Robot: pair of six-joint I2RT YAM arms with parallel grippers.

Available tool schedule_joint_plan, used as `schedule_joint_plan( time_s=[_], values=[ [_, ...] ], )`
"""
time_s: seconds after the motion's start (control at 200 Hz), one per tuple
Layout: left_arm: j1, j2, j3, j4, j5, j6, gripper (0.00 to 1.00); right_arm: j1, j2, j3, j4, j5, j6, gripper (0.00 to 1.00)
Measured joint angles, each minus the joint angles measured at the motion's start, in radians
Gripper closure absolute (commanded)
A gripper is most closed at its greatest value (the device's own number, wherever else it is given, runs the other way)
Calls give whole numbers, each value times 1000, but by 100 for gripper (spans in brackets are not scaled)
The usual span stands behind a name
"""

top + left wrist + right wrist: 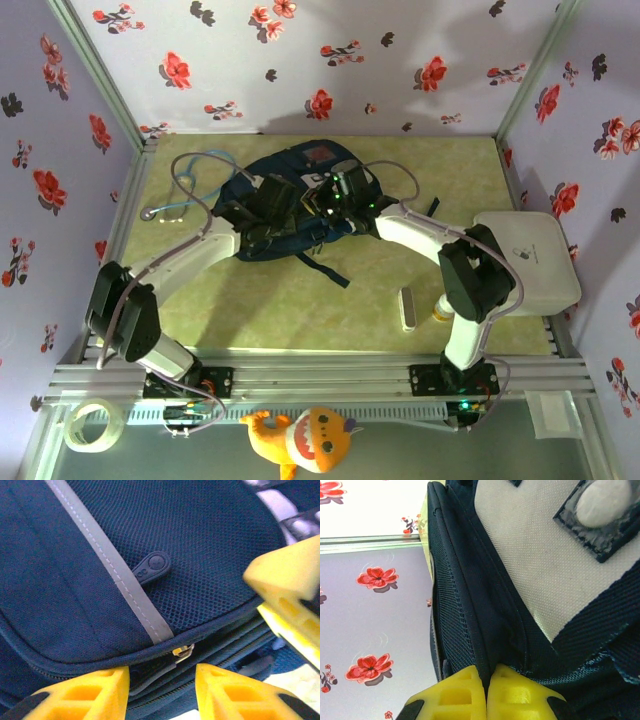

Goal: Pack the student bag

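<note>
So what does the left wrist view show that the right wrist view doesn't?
Left wrist: a grey stripe, a round zipper pull and a metal slider, with the left claw open over the zip. Right wrist: a pale patch, the flowered wall, and the right claw shut on the student bag's seam. Both: navy bag fabric up close.

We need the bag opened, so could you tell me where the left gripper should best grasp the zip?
Likely the small metal slider on the bag's seam: it sits just ahead of the left gripper's open fingers, so advance straight and pinch it.
</note>
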Motion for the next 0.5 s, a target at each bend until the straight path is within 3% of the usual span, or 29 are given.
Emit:
schedule_joint_plan(
  time_s=[0.125,0.245,0.5],
  values=[
    [7,-61,-32,39,47,67,35,-1,-14,-1,-17,-2,-35,100],
    [24,-126,-60,49,68,218,16,-19,-33,-5,-70,-23,-94,100],
    [92,-141,-40,57,152,592,14,-107,-61,-4,-213,-125,-276,100]
  ],
)
